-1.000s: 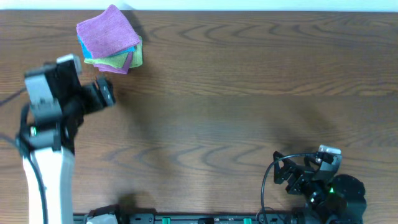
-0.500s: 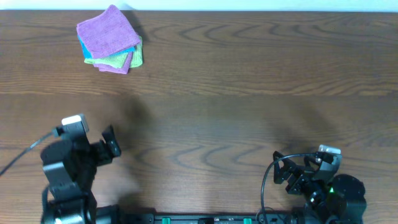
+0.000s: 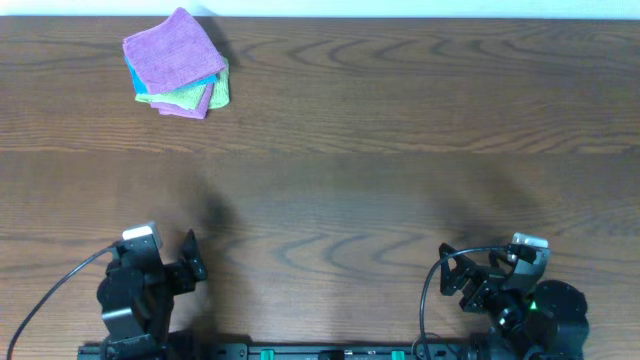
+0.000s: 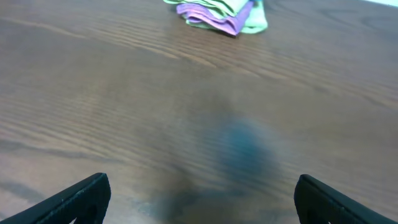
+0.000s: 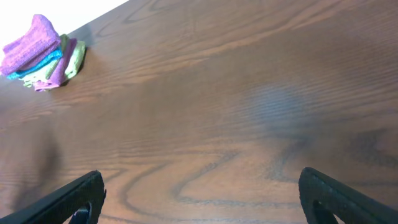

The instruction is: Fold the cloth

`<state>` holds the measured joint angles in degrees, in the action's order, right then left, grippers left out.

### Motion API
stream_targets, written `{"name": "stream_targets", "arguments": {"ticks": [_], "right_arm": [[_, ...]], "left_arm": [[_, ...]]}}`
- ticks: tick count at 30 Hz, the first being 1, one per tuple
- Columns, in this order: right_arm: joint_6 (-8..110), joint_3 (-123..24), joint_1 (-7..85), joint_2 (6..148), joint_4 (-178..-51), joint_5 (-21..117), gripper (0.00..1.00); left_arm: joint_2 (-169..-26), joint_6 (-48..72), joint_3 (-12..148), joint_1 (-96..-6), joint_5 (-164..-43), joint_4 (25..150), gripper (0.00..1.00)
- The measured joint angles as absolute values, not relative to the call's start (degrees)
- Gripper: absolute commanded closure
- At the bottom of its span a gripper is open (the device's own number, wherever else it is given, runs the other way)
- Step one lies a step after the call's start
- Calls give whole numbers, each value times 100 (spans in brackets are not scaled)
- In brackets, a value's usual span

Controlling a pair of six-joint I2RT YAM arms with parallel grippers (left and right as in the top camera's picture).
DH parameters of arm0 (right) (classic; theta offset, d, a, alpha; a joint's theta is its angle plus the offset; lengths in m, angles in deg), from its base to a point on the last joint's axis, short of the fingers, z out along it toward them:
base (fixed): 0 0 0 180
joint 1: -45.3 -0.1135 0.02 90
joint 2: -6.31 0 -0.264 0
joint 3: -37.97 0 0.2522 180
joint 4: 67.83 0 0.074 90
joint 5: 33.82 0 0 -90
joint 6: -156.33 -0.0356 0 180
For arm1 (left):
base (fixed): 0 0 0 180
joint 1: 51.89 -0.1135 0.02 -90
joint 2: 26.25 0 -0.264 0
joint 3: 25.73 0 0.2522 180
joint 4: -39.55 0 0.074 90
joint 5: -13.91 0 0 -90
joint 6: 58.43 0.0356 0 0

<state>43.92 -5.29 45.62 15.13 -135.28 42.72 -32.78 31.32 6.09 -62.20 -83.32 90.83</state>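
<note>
The lilac cloth (image 3: 172, 48) lies folded on top of a small pile at the table's far left corner. It also shows in the right wrist view (image 5: 31, 38) at the top left. My left gripper (image 3: 192, 258) is open and empty at the near left, far from the pile; its jaws stand wide apart over bare wood in the left wrist view (image 4: 202, 199). My right gripper (image 3: 455, 275) is open and empty at the near right, also over bare wood (image 5: 202, 196).
Under the lilac cloth lie a bright blue folded cloth (image 3: 214, 79), a light green folded cloth (image 3: 185, 96) and a purple layer (image 3: 204, 102). The pile's lower edge (image 4: 217, 15) shows at the top of the left wrist view. The table is dark wood (image 3: 400, 150).
My left arm has drawn back from beside the pile to the table's near edge, open throughout. The right arm and the pile have not moved.
</note>
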Motion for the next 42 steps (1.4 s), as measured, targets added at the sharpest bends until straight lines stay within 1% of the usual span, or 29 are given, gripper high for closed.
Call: {"name": "stream_targets", "arguments": {"ticks": [5,10,24,30,34,42], "right_arm": [[4392,-529,4562,1513,-13533,4272,1],[4392,-529,4562,1513,-13531,4272,1],[4392,-529,4562,1513,-13531,4272,1],[4392,-529,4562,1513,-13531,4272,1],[4392,-529,4562,1513,-13531,4272,1],[4392,-529,4562,1513,-13531,4272,1]], "left_arm": [[-2972,3508,524,-5897,-8279,9111,4],[-2843,3652,520,-5842,-7997,9304,5],[-2698,3744,28,-5722,-7735,9419,4],[-2701,3744,-197,-5492,-7735,9417,5],[-2694,3746,-197,-5328,-7731,9406,5],[-2694,3739,-197,-5315,-7731,9424,4]]}}
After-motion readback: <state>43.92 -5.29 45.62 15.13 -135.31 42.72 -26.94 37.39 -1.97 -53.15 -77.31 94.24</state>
